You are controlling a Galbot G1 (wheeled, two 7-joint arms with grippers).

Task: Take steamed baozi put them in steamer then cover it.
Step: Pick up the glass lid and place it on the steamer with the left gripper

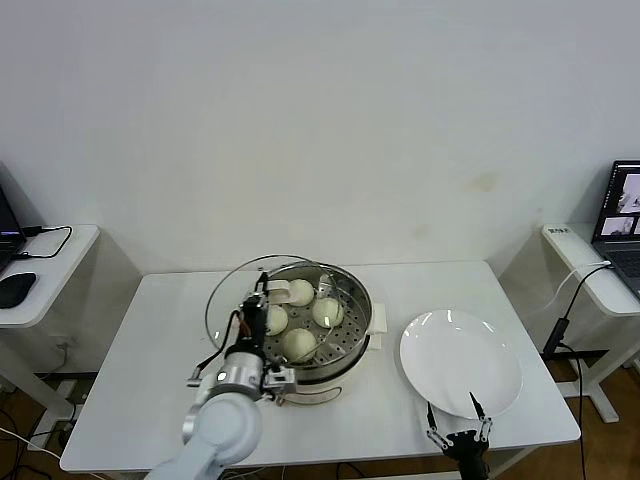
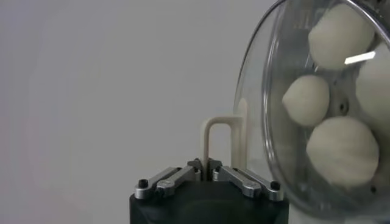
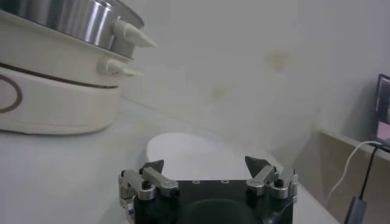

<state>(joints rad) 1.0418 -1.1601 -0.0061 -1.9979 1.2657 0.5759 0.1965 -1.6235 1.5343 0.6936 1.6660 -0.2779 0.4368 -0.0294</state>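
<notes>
The left arm reaches up from the bench's near edge, its wrist bent toward the pot, and the left claw (image 1: 262,312) is clamped on the cream-white bar handle (image 2: 210,141) of the cover (image 1: 240,300). The cover, a round clear glass lid with a thin metal rim, is tilted over the steamer's left side, not seated flat. In the left wrist view the handle's looped bar stands between the closed fingers, and the glass shows the buns behind it.

The steamer (image 1: 350,350) is a round shiny steel pot on a white base with side handles, standing near the middle of the white bench (image 1: 150,380). Four smooth, cream-white steamed baozi (image 1: 298,343) lie close together on its perforated steel tray.

The right claw (image 1: 458,433) hangs low at the bench's near-right edge, fingers spread apart and holding nothing, just beside the near rim of a flat white plate (image 1: 440,365).
</notes>
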